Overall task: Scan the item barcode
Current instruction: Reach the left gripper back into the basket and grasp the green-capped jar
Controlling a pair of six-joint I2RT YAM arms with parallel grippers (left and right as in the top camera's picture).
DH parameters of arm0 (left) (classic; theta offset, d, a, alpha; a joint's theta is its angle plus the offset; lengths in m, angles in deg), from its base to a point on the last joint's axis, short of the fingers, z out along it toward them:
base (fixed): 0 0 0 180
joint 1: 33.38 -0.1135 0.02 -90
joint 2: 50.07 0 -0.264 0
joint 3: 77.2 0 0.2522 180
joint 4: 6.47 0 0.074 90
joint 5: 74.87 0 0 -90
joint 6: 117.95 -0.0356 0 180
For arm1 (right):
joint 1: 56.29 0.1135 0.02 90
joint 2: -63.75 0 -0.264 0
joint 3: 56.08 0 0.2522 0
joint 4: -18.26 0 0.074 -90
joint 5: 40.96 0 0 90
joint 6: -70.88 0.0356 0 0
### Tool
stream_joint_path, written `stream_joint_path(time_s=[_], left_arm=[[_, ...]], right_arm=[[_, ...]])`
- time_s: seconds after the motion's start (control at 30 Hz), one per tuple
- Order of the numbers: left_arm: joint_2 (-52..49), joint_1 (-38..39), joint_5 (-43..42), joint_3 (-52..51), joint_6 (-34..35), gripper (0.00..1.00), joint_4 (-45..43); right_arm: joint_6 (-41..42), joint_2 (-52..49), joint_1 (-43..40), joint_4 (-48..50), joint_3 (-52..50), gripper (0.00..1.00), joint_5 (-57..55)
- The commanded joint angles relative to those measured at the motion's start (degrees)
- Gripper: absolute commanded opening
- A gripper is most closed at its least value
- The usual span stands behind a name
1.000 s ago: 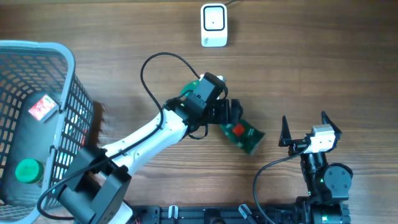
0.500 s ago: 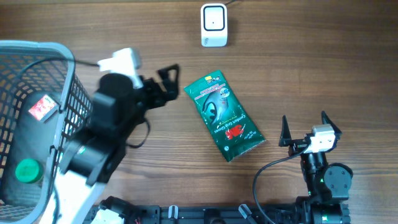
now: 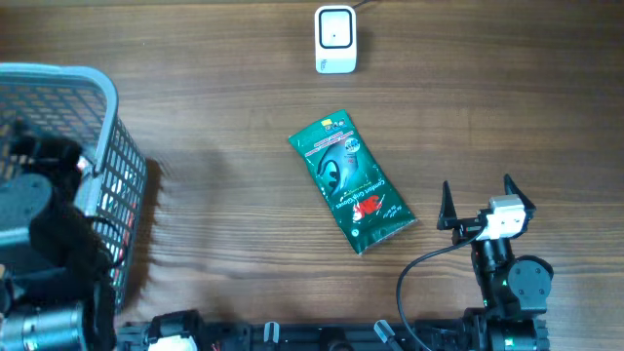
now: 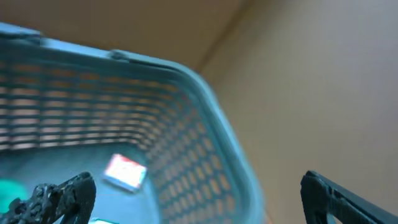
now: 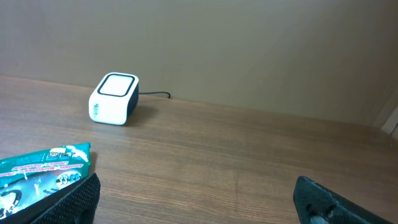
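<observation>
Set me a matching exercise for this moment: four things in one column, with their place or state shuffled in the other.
Things:
1. green packet
2. white scanner
3. basket
4. right tool

Place or state:
A. near the far edge of the table
B. at the left side
C. lying flat in the middle
D. open, holding nothing

Pairs: 1-C; 2-A; 3-B; 4-D

Left arm: far left edge of overhead view, blurred. Left gripper: jaws spread wide, nothing between them. Right arm: folded low at near right; right gripper pointing away from the base, jaws wide apart, holding nothing.
</observation>
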Motion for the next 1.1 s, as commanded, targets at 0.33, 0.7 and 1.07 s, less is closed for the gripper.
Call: stream_joint_path(time_s=[0.33,0.7,1.07], left_arm=[[-21.9,-41.5,-33.0,0.7,13.7,1.00,17.5],[-34.5,-42.6,-25.2,0.4,16.7,1.00,25.7],[-44.3,-42.6,-18.3,-0.6,18.3,1.00,25.8]], right_arm=[[-0.5,0.4,0.1,0.2,-0.3,1.00,-0.4],[-0.5,0.4,0.1,0.2,-0.3,1.00,-0.4],[-0.5,0.4,0.1,0.2,-0.3,1.00,-0.4]])
